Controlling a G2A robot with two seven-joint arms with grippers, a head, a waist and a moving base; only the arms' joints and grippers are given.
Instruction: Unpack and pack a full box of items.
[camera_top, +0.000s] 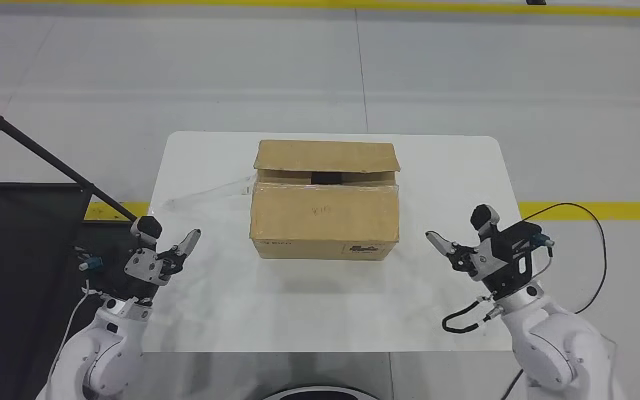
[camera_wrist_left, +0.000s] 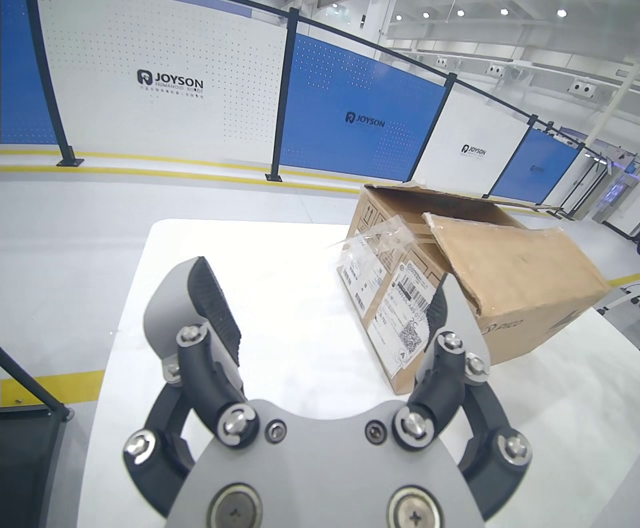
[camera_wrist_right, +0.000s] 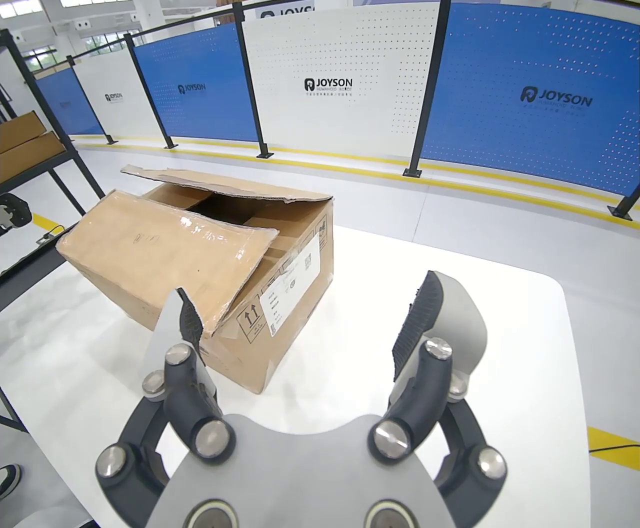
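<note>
Cardboard box (camera_top: 323, 212) sits on the white worktop (camera_top: 300, 310), closer to the far edge. Its long side runs left to right, with room beside and in front. Left hand (camera_wrist_left: 320, 280) and right hand (camera_wrist_right: 305, 287) hang near the side edges, fingers apart.

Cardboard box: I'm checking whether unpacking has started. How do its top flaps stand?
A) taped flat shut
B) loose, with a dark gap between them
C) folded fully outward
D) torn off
B: on the cardboard box the top flaps lie loose over the opening, with a dark gap showing between them.
</note>
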